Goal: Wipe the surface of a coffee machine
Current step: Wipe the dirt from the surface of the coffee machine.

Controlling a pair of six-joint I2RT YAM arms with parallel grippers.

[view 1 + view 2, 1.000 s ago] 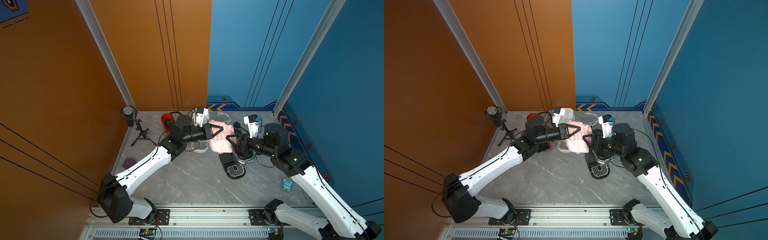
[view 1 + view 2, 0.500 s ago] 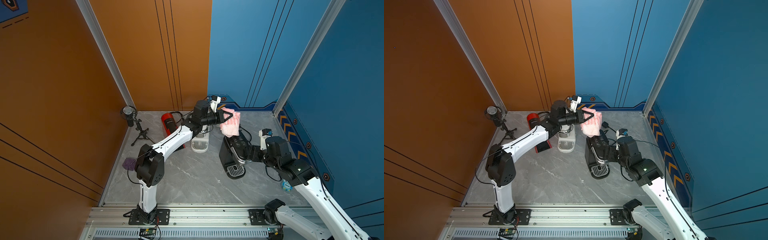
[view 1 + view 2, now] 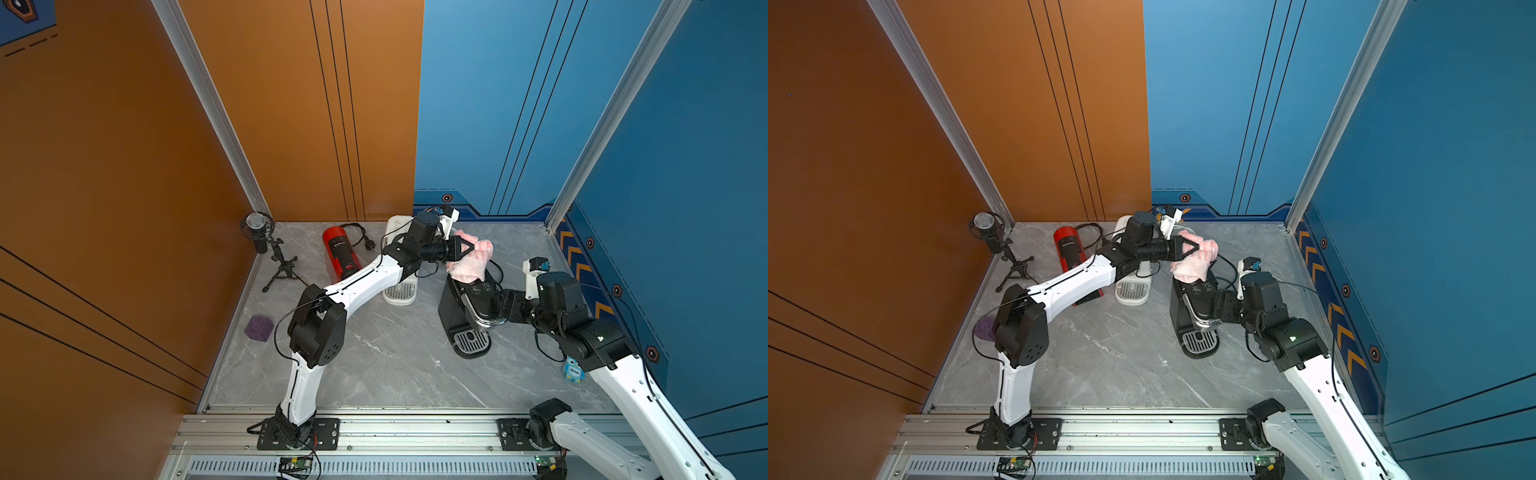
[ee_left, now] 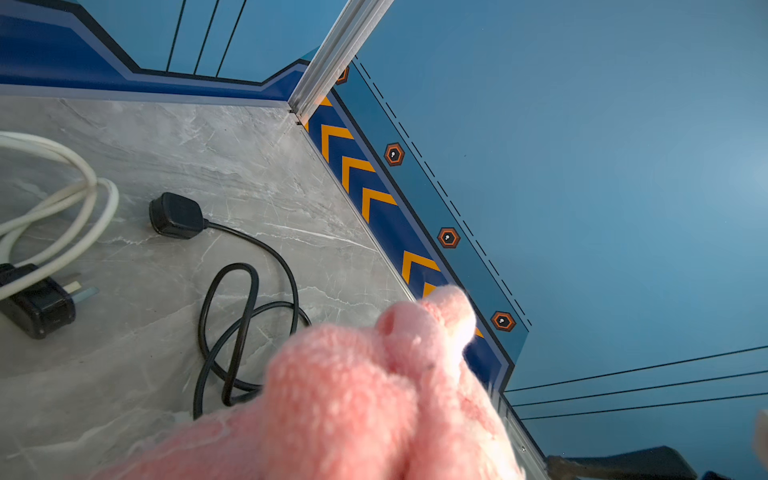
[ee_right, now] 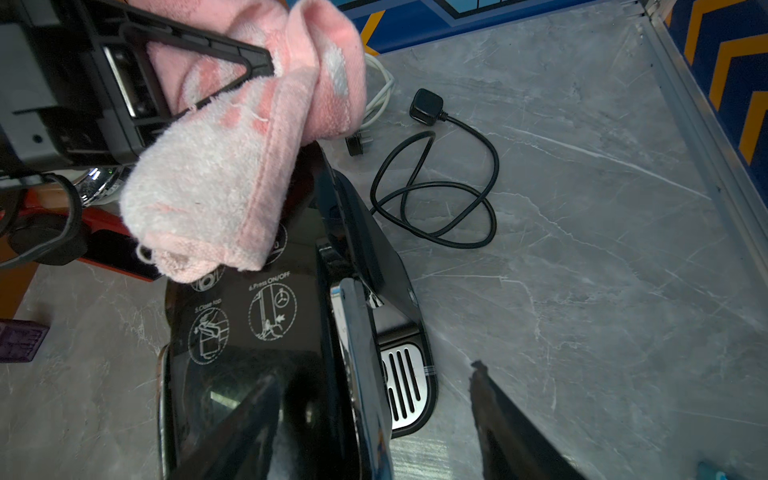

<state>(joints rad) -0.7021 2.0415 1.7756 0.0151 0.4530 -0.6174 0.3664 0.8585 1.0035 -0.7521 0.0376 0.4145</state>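
Cloth (image 3: 471, 266) over the machine (image 3: 449, 309).
Our left fingers (image 5: 208, 41) clamp the cloth (pink, bunched) above the machine; right fingers (image 5: 507, 424) stand spread at its side.

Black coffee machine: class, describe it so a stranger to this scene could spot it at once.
On the grey marble tabletop, look toward the blue side wall. The black coffee machine stands there, a pink cloth at its top; the white machine and red machine stand nearer the orange wall.
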